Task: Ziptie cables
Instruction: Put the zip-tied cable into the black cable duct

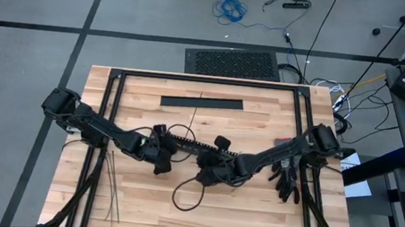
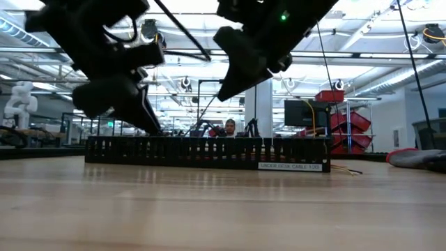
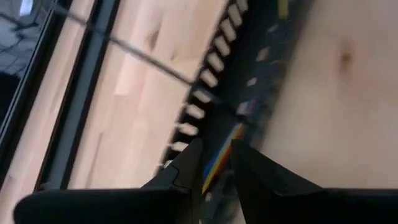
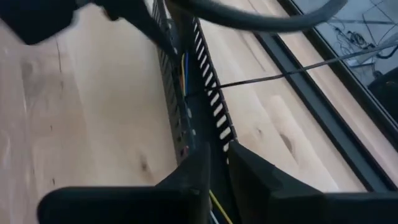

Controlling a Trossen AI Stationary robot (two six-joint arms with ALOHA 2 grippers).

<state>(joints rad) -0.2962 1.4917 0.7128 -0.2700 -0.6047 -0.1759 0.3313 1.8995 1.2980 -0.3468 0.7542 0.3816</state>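
On the left of the wooden table (image 1: 133,211), a few thin dark zipties (image 1: 112,187) lie loose on the wood, well apart from both arms and nearer the front edge.

The left gripper (image 1: 161,158) hangs over one end of the black slotted duct (image 1: 192,144), which lies across the middle of the table. In the left wrist view its two dark fingers (image 3: 180,177) stand close together with only a narrow gap, and the coloured cables (image 3: 219,160) run through that gap, out of the duct's channel. The fingers look pinched on these wires, though blur hides the exact contact.

A single thin dark strip (image 1: 194,111) reaches from the duct toward the far side of the table, crossing the flat black bar (image 1: 202,103) that lies there; the same strip shows in the right wrist view, sticking out sideways from the duct's slotted wall.

The right gripper (image 1: 208,175) sits over the duct's middle, just beside the left one. In its wrist view the fingers (image 4: 193,168) are nearly pressed together astride the duct's wall, and cables (image 4: 184,70) lie inside the channel ahead of them, with a yellow wire passing by the fingertips. Whether anything is pinched between them I cannot tell.

A black cable loop (image 1: 187,194) hangs from the right arm's wrist. At the right edge, a pair of black gloves (image 1: 285,180) lies beside the right arm.
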